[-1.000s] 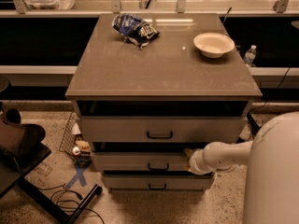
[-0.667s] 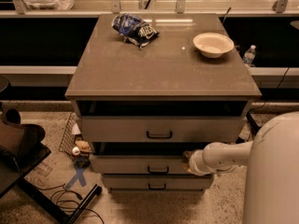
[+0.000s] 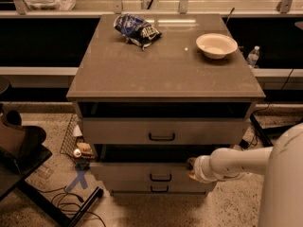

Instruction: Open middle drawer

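A wide brown cabinet (image 3: 165,74) stands in the middle of the scene, with a flat top and three drawers in its near face. At the near right there is the white round body of the robot (image 3: 284,183), and its white arm (image 3: 241,162) reaches to the left toward the drawers.

The top drawer (image 3: 118,131) has the tallest front and is pulled out a little, so a dark gap shows above it. Under it is the middle drawer (image 3: 123,172), with a front of medium height and a small black loop handle (image 3: 160,177). A dark gap shows above its front also, and this front stands nearer than the front of the slim bottom drawer (image 3: 132,189).

The gripper (image 3: 192,169) is at the right part of the middle drawer's front, at its upper edge, to the right of the handle and apart from it. Whether it is released or clenched, I cannot tell.

On the cabinet top, a pale bowl (image 3: 216,45) sits at the far right and a crumpled blue snack bag (image 3: 136,30) at the far left of centre. A small water bottle (image 3: 253,56) stands behind the cabinet on the right. A blue tape cross (image 3: 81,178) is on the floor at the left.
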### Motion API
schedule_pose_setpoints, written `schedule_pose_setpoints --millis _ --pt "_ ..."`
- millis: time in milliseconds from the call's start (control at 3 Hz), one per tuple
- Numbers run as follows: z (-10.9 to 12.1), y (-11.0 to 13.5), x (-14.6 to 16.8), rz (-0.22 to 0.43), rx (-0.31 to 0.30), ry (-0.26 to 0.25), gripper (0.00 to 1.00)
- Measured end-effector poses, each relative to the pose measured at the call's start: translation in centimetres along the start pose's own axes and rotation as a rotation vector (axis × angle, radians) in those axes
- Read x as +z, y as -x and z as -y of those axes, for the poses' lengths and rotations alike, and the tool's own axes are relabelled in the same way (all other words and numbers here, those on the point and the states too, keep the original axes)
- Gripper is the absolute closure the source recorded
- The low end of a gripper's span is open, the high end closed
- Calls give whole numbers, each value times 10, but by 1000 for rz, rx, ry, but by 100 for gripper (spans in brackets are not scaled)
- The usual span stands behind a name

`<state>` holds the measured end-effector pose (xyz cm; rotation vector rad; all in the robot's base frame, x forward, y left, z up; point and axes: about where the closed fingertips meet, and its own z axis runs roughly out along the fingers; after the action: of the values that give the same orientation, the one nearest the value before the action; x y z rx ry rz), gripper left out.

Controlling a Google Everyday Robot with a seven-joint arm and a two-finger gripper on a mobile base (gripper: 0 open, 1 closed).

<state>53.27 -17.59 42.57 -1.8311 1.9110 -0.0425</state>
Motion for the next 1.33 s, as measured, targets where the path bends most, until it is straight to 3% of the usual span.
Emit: schedule_pose_setpoints --millis 1000,1333 --pt "-14 -7 -16 -6 20 1 100" --pt "-30 -16 -30 -15 50 -1 100"
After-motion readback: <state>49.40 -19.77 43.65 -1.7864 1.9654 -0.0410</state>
